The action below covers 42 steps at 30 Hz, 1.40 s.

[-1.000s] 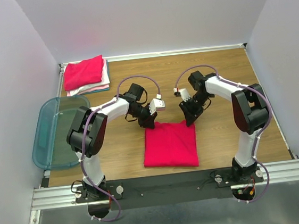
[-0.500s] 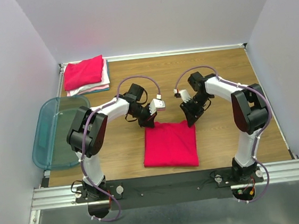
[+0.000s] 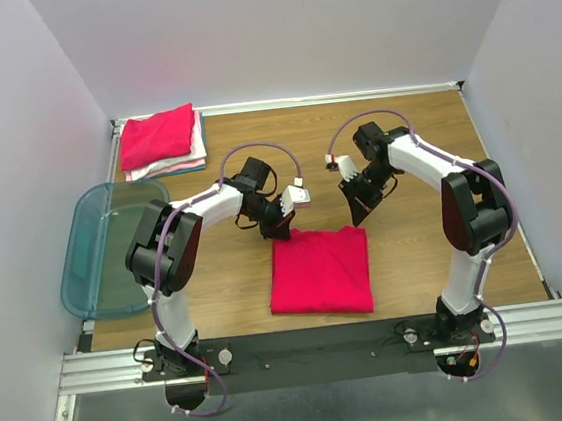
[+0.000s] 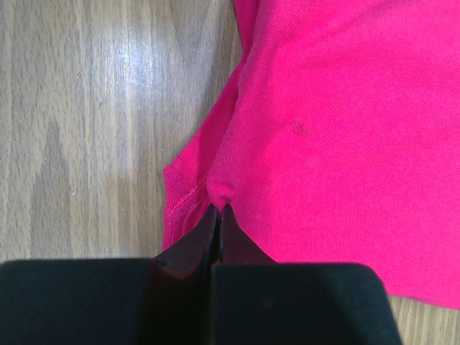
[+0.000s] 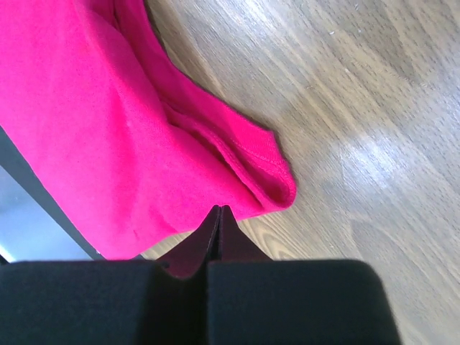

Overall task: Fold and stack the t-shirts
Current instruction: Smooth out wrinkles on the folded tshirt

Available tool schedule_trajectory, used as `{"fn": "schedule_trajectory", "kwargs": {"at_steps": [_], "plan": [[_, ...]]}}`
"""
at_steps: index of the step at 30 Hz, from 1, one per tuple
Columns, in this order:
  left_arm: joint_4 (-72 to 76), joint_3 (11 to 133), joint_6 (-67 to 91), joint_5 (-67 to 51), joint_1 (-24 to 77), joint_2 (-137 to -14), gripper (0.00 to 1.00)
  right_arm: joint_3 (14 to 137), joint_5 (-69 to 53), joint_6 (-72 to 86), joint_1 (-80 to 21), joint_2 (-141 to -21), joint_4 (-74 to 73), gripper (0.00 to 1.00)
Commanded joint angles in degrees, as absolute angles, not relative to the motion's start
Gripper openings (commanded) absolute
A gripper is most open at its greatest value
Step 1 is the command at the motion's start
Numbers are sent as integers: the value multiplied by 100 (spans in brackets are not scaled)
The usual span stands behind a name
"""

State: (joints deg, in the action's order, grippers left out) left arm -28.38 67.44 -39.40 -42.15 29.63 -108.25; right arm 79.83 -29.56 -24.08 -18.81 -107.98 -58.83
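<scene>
A red-pink t-shirt is seen lying as a flat folded rectangle on the wooden table, in the lower centre of the top view, just above the 2 arm bases. Its upper left corner is met by the left gripper. In the left wrist view the jaws are pressed together on a small pucker of cloth at the shirt's edge, with a hemmed flap folded out beside them. The upper right corner is just below the right gripper. In the right wrist view those jaws are closed on nothing, just above the cloth edge, just beside a rolled, stitched hem (the layers there are bunched). A stack of folded t-shirts is found in the upper left of the top view, red-pink on top with white and pale teal edges below. A teal bin is set at the left edge, below that stack and well apart from the gripped shirt.
</scene>
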Motion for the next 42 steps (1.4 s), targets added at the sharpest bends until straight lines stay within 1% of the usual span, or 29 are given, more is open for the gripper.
{"fn": "schedule_trajectory", "kwargs": {"at_steps": [1,2,5,7,9,10,17,18,22,23,26,27,42], "plan": [[-2804,6609,-4069,-3841,2953,-11118,2,8165,-2856,-2592,-1934,-10793,-6161,8],[-2795,6601,-4061,-3858,2944,-11118,2,8130,-2856,-2619,-1934,-10810,-6170,13],[-2786,6627,-4052,-3858,2936,-11127,2,7920,-2926,-2637,-1942,-10933,-6065,23],[-2795,6627,-4052,-3858,2953,-11127,2,7831,-2927,-2602,-1934,-11038,-5986,25],[-2812,6618,-4069,-3850,2953,-11127,2,7735,-2944,-2575,-1934,-11074,-5863,32],[-2821,6609,-4069,-3841,2944,-11127,2,7726,-2962,-2575,-1942,-11100,-5828,33],[-2813,6583,-4069,-3841,2944,-11127,2,7577,-2883,-2602,-1942,-11232,-5661,34],[-2812,6583,-4061,-3841,2944,-11127,2,7559,-2865,-2602,-1942,-11259,-5608,38],[-2804,6548,-4069,-3850,2944,-11127,2,7524,-2874,-2558,-1942,-11329,-5511,40],[-2795,6539,-4069,-3850,2944,-11136,2,7489,-2831,-2549,-1951,-11320,-5441,44],[-2795,6530,-4078,-3850,2944,-11118,2,7453,-2777,-2514,-1969,-11329,-5370,45],[-2795,6522,-4087,-3850,2944,-11127,2,7453,-2769,-2488,-1977,-11329,-5327,47],[-2786,6486,-4104,-3876,2953,-11127,2,7454,-2654,-2443,-2004,-11259,-5238,47]]}}
